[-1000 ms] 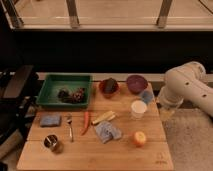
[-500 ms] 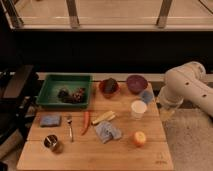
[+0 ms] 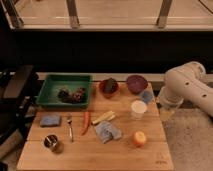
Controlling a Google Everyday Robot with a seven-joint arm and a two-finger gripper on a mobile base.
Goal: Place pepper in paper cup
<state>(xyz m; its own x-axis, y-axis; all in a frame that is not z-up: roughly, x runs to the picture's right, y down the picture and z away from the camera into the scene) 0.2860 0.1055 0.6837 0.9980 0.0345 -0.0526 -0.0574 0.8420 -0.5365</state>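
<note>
The pepper [image 3: 86, 122], a slim red-orange chili, lies on the wooden table [image 3: 95, 155] left of centre, between a fork [image 3: 70, 127] and a pale yellow piece [image 3: 103, 118]. The paper cup [image 3: 138, 108], small and white, stands upright right of centre. My white arm [image 3: 187, 90] comes in from the right edge. Its gripper [image 3: 166, 111] hangs just off the table's right edge, right of the cup and apart from it, far from the pepper.
A green tray [image 3: 52, 97] with dark items sits at the back left. A red bowl [image 3: 109, 86] and a dark purple bowl [image 3: 136, 83] stand at the back. A blue sponge [image 3: 50, 120], a metal can [image 3: 51, 143], a crumpled blue cloth [image 3: 108, 131] and an orange fruit [image 3: 139, 138] lie in front.
</note>
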